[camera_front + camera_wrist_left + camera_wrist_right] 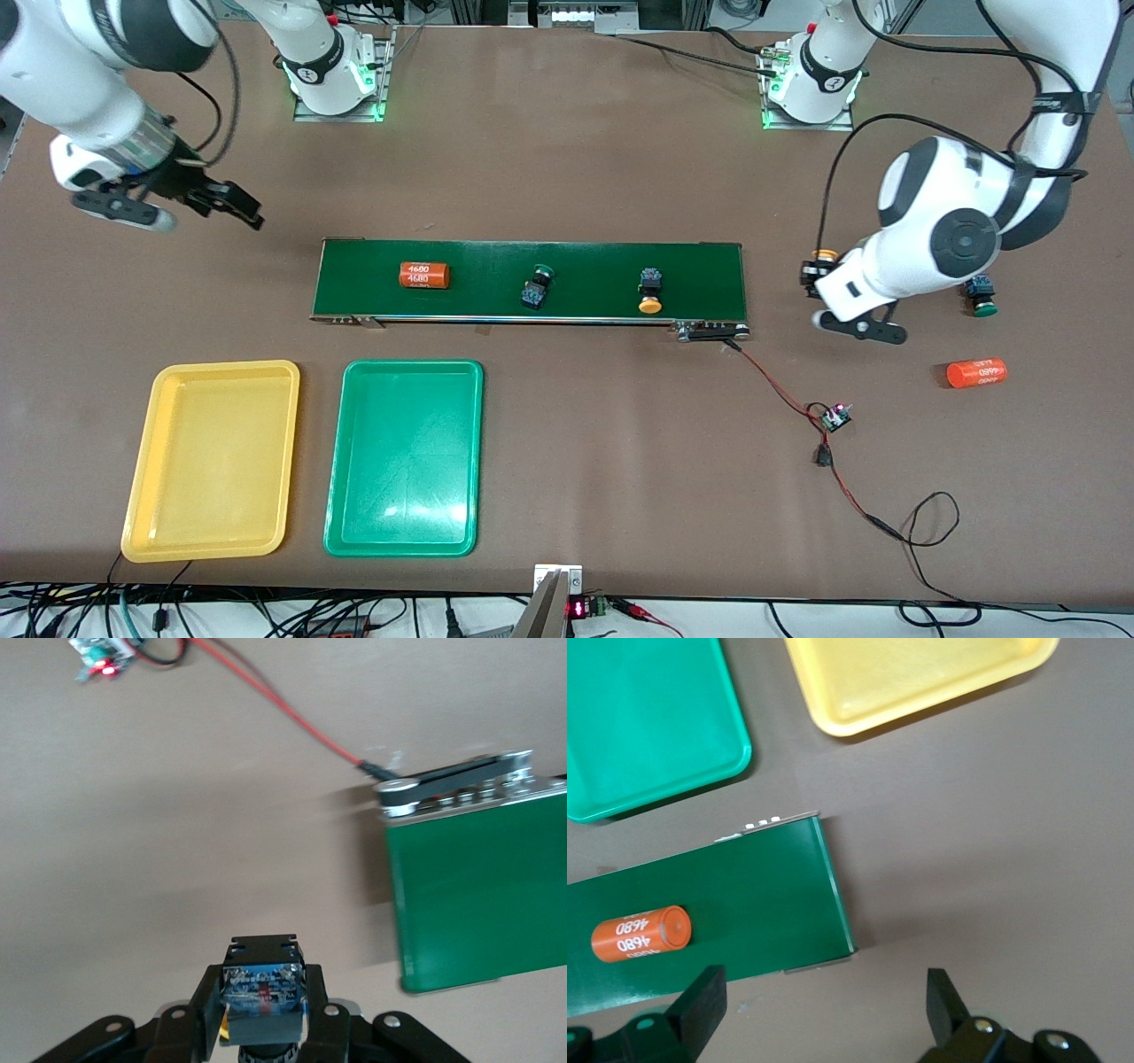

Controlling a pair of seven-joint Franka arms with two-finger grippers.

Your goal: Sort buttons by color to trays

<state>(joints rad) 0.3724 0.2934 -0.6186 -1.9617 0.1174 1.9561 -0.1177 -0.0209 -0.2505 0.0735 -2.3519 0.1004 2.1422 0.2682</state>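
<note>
My left gripper (817, 271) is shut on a yellow-capped button (824, 259), over the bare table just off the conveyor belt's end toward the left arm. In the left wrist view the button's black-and-blue body (263, 981) sits between the fingers. A green button (538, 285) and a yellow button (651, 291) lie on the belt (496, 266). Another green button (980, 298) sits on the table, partly hidden by the left arm. My right gripper (221, 200) is open and empty, over the table off the belt's other end. The yellow tray (213, 461) and green tray (405, 456) are empty, nearer the front camera.
An orange "4680" cylinder (424, 276) lies on the belt and another (976, 373) lies on the table near the left arm. A small circuit board (835, 416) with red and black wires runs from the belt's end.
</note>
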